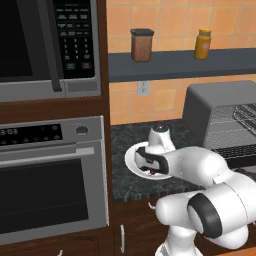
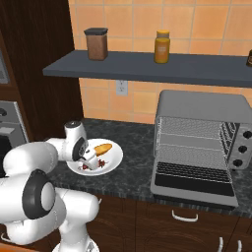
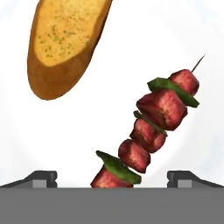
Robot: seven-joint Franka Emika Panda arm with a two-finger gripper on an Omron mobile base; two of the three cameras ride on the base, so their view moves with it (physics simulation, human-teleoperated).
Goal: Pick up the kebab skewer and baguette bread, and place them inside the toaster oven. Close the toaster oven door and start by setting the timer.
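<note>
At the far left of the left base view the black-panelled microwave and the steel wall oven below it are both cut off by the frame edge. To their right, on the dark speckled counter, sits the white plate, largely covered in the left base view by the robot's wrist, so the food on it is hard to make out there. In the right base view the baguette bread lies on the far part of the plate and the kebab skewer shows only as small dark red specks beside the hand. The arm reaches forward and bends down, the hand pointing at the plate from close above. In the hand view the gripper has its fingers spread wide apart, holding nothing; the skewer's near end runs between the two tips and is cut off there, while the bread's far end leaves the top of the view. Farther right stands the toaster oven, its toaster oven door folded down flat and open, racks visible inside; in the left base view it is cropped by the right edge. On the shelf above stand a brown canister and a yellow jar.
</note>
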